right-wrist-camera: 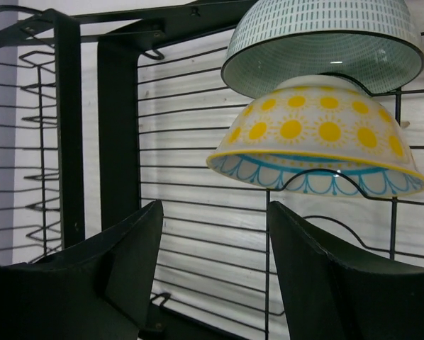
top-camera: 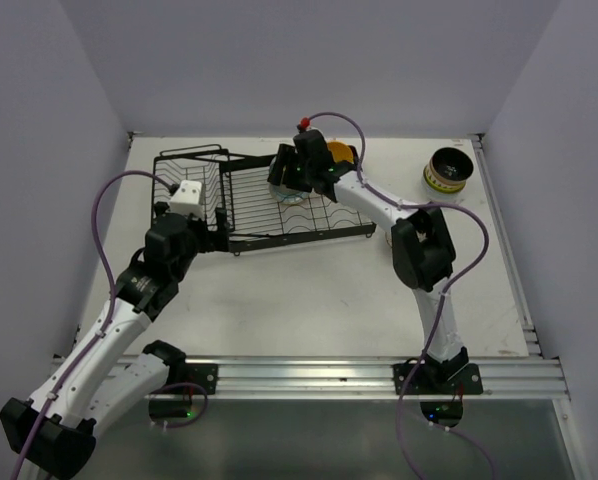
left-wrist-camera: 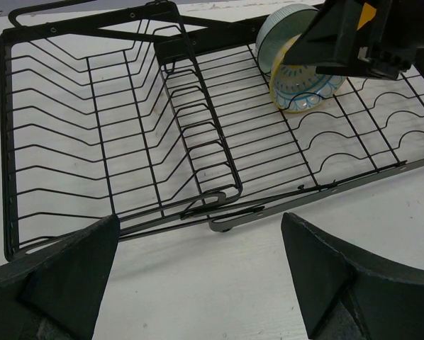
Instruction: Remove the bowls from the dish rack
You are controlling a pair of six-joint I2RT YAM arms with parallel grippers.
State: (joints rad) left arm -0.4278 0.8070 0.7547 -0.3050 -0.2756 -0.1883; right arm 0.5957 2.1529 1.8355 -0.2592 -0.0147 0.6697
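Observation:
The black wire dish rack point(top-camera: 249, 215) lies at the middle left of the table. Two bowls lean on edge in its flat section, a pale teal-green one point(right-wrist-camera: 318, 42) and a white one with yellow suns and a blue rim point(right-wrist-camera: 311, 134). In the left wrist view the teal bowl point(left-wrist-camera: 279, 28) stands behind the sun bowl point(left-wrist-camera: 300, 81). My right gripper point(right-wrist-camera: 215, 241) hovers open just short of the sun bowl's rim, with nothing between its fingers. My left gripper point(left-wrist-camera: 198, 234) is wide open over bare table at the rack's near edge point(left-wrist-camera: 226, 216).
An orange-yellow bowl point(top-camera: 339, 152) also sits in the rack's right end, behind the right arm. A dark bowl with a lime-yellow band point(top-camera: 447, 170) stands at the far right. The rack's raised basket section point(left-wrist-camera: 91, 134) holds nothing. Walls enclose the table on three sides.

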